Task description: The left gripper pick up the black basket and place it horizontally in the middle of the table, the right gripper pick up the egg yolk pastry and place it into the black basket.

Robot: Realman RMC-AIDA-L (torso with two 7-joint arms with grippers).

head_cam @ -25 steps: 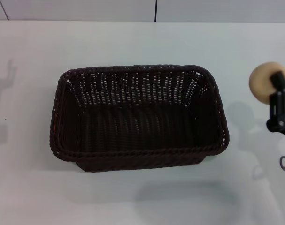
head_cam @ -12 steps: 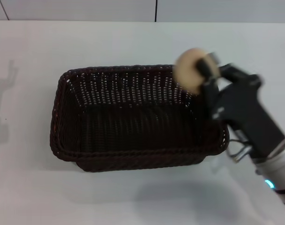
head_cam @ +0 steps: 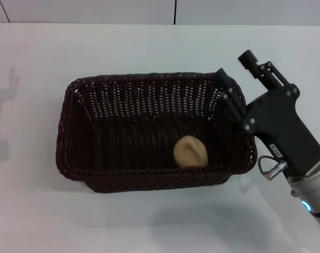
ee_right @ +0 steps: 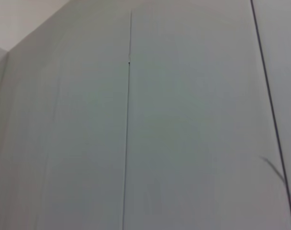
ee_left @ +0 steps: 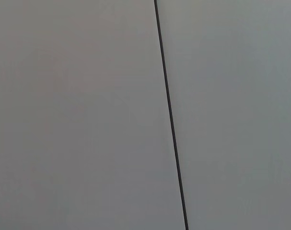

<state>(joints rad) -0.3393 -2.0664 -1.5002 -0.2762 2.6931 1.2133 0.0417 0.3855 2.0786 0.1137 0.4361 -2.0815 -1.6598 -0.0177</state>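
Note:
The black basket point(head_cam: 75, 158) lies lengthwise across the middle of the white table point(head_cam: 38, 58) in the head view. The egg yolk pastry point(head_cam: 191, 152) lies inside it on the basket floor, near the front wall and right of centre. My right gripper point(head_cam: 234, 67) hangs over the basket's right rim with its two fingers spread apart and nothing between them. The left gripper is out of view. Both wrist views show only a grey wall with seams.
A grey wall with a dark seam point(head_cam: 175, 11) runs behind the table's far edge. The right arm's body point(head_cam: 286, 137) with a blue light stands over the table to the right of the basket.
The right gripper carried the pastry from the right edge to over the basket's right rim, then opened. The pastry dropped and now lies on the basket floor.

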